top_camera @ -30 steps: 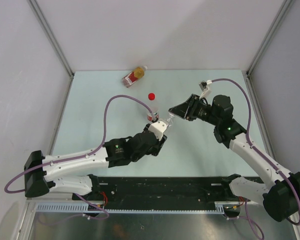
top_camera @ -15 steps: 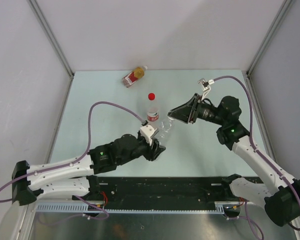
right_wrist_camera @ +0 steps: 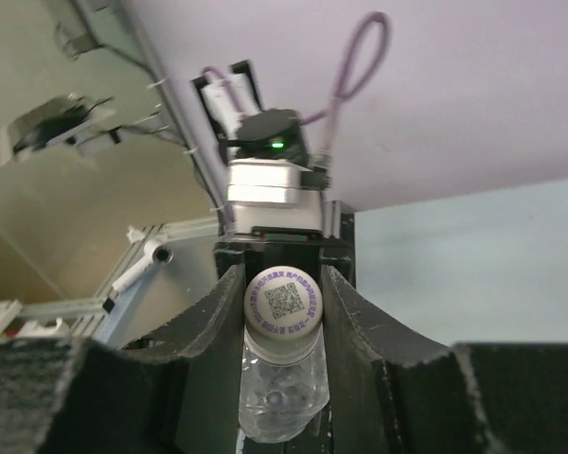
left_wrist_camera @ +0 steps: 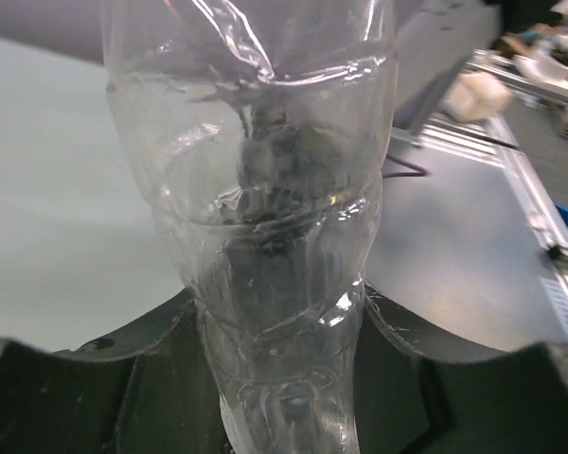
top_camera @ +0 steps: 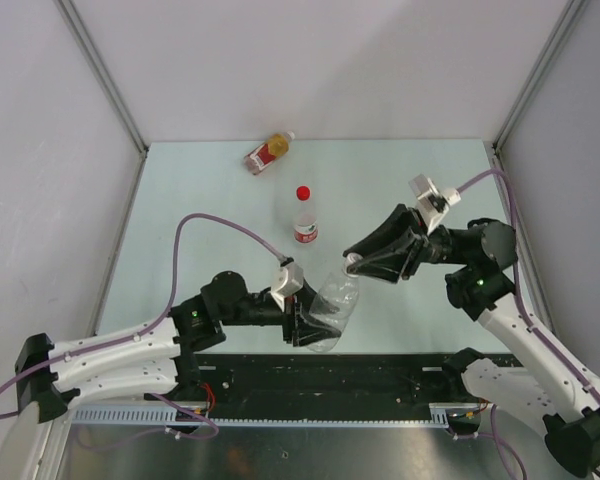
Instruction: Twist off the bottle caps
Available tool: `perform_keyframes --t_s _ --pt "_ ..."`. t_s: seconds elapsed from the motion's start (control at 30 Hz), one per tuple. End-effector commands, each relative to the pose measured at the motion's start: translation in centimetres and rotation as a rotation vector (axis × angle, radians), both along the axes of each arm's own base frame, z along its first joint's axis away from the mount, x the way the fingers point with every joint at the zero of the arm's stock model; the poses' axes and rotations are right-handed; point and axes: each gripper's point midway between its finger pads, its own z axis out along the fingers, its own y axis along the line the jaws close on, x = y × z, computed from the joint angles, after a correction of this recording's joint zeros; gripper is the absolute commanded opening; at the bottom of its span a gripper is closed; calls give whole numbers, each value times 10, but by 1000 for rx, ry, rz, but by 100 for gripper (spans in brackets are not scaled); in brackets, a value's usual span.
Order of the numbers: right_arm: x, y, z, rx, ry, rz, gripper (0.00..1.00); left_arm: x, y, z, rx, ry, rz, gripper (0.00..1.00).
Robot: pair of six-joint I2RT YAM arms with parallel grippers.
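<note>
A: Count?

B: Three bottles, three caps, every cap on. The clear unlabelled bottle (top_camera: 332, 305) was held between the two hands over the near middle of the surface (top_camera: 180, 220). The labelled bottle (top_camera: 305, 228) stood upright mid-surface with the red cap (top_camera: 303, 193) on top. The amber bottle (top_camera: 267, 153) lay on its side near the far edge, its white cap (top_camera: 289, 135) pointing far-right.

A: Orientation of the held one?

B: Long axis ran diagonally in the top view, base near-left, neck far-right. Its whitish cap (right_wrist_camera: 284, 303), with a QR code printed on top, faced straight into the right wrist camera.

A: Hands?

B: The left hand (top_camera: 302, 322) was clamped on the base end, and the bottle wall looked crumpled between the fingers. The right hand (top_camera: 357, 262) was pinching the whitish cap, one finger on each side.

A: Delta vs one second earlier?

B: Both hands and the held bottle had come toward the arm bases. Earlier they met right beside the labelled bottle. At this frame they were apart from it, nearer and to the right. The left arm had folded back and the right arm had drawn back and outward. The held bottle looked larger in the top view. The labelled and amber bottles hadn't moved.
</note>
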Motion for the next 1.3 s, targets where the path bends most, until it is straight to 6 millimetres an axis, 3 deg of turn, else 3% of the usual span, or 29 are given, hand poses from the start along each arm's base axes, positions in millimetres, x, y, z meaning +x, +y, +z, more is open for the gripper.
perform_keyframes --t_s 0.0,0.2,0.4,0.47,0.63,0.83,0.93,1.27 --pt "-26 3 -13 -31 -93 118 0 -71 11 72 -277 -207 -403 0" --pt "-45 4 -13 -26 -164 181 0 -86 22 81 -324 -237 -481 0" --pt "-40 6 -9 -12 -152 143 1 -83 26 82 -338 -234 -447 0" --pt "-35 6 -7 -3 -137 110 11 -80 24 81 -336 -226 -425 0" --pt "-14 3 -1 17 -67 -5 56 -61 14 72 -309 -193 -331 0" --pt "5 -6 7 41 -4 -101 93 -24 5 54 -231 -159 -137 0" --pt "6 -10 11 57 -7 -127 99 -10 5 47 -193 -155 -56 0" --pt "16 -14 12 65 13 -197 99 38 16 24 -52 -133 220 0"
